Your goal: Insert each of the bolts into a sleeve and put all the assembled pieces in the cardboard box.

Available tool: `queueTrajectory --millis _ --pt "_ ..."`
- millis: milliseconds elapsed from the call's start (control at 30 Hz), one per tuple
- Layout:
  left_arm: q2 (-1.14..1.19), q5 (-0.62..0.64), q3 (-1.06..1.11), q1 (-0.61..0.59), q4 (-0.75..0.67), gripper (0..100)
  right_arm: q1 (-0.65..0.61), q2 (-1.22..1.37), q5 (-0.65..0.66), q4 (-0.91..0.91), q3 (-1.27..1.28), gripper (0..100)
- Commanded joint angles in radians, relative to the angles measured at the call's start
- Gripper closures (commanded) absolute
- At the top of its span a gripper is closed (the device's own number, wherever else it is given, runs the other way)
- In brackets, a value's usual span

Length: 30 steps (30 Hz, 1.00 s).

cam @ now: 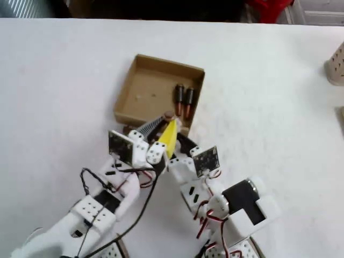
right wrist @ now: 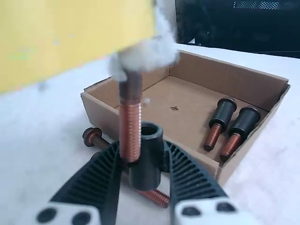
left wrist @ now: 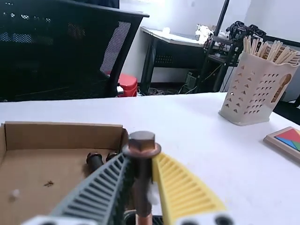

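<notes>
Head of bolt [left wrist: 141, 145], left wrist view — thread beside sleeve [right wrist: 146, 161], right wrist view.

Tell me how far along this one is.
Done: two assembled pieces lie in the box. In hand: the left gripper holds a bolt, thread down at the sleeve held upright by the right gripper, not clearly seated. Left: seat it, box it, then at least one loose bolt beside the box.
</notes>
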Motion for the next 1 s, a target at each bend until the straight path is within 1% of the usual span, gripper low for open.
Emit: queueTrajectory --millis 0,67,133,233,300,600,967 --pt "0.085 0.009 -0.08 0.004 -0.098 98 0.002 -0.002 0.008 -0.03 -0.002 98.2" --pt "0.088 0.009 -0.083 0.004 -0.1 98 0.002 -0.002 0.008 -0.028 -0.002 98.2" --pt "0.09 0.009 -0.092 0.004 -0.132 98 0.002 -0.002 0.008 -0.028 -0.002 98.2" --pt "0.091 0.017 -0.123 -0.031 -0.164 98 0.002 -0.002 0.008 -0.028 -0.002 98.2" --pt "0.096 0.017 -0.144 -0.051 -0.163 98 0.002 -0.002 0.008 -0.028 -0.002 98.2" --pt "0.097 0.017 -0.129 -0.051 -0.158 98 0.002 -0.002 0.008 -0.028 -0.002 98.2" --pt "0.097 0.017 -0.121 -0.033 -0.048 98 0.002 -0.002 0.008 -0.028 -0.002 98.2"
